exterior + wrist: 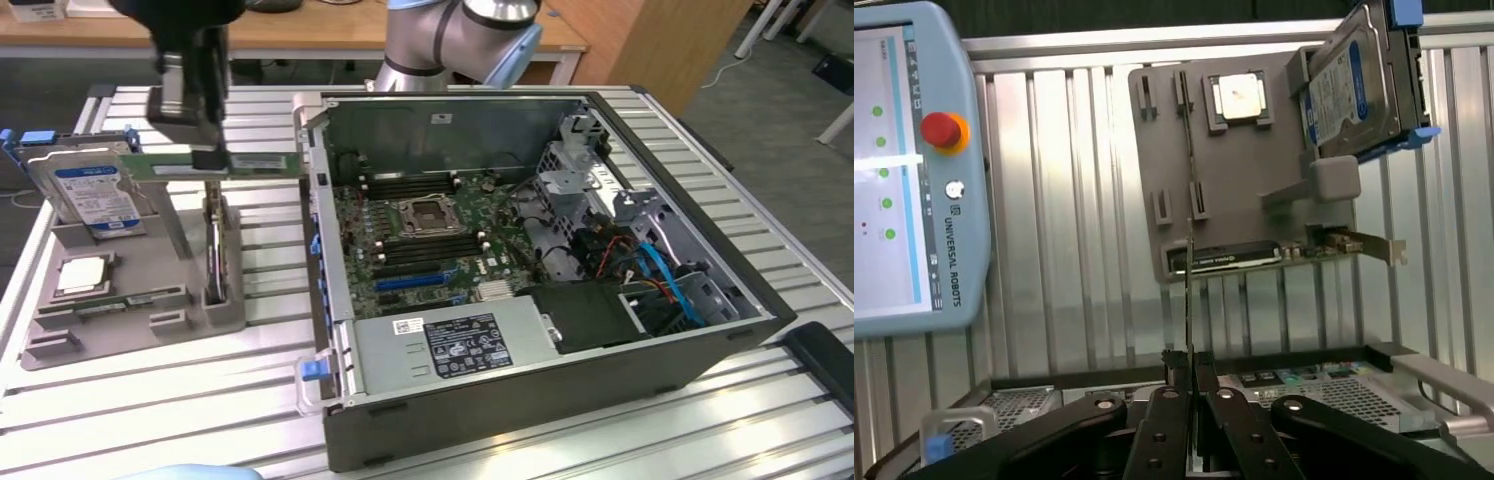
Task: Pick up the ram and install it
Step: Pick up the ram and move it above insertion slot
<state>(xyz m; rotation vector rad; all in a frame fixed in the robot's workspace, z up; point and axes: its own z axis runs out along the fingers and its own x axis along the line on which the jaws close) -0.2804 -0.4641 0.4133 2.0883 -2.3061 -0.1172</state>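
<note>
Green ram (260,164) is hanging level in the gripper (210,158), whose fingers are pinching it, closed nearly tight. Grey holder (220,315) is lying below, carrying the drive (96,190). Open case (534,410) is sitting beside it, at the exterior view's right.

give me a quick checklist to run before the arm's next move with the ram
1. Grip: the hand is shut on the ram - ok.
2. Ram is up out of the gray holder - ok.
3. Ram's end is clear of the hard drive standing beside it - cannot tell.
4. Computer case is open, with the memory slots exposed - ok.
5. Ram is above the memory slots - not ok; it hangs over the holder, to the exterior view's left of the case.
6. Slot latches are open - cannot tell.
</note>
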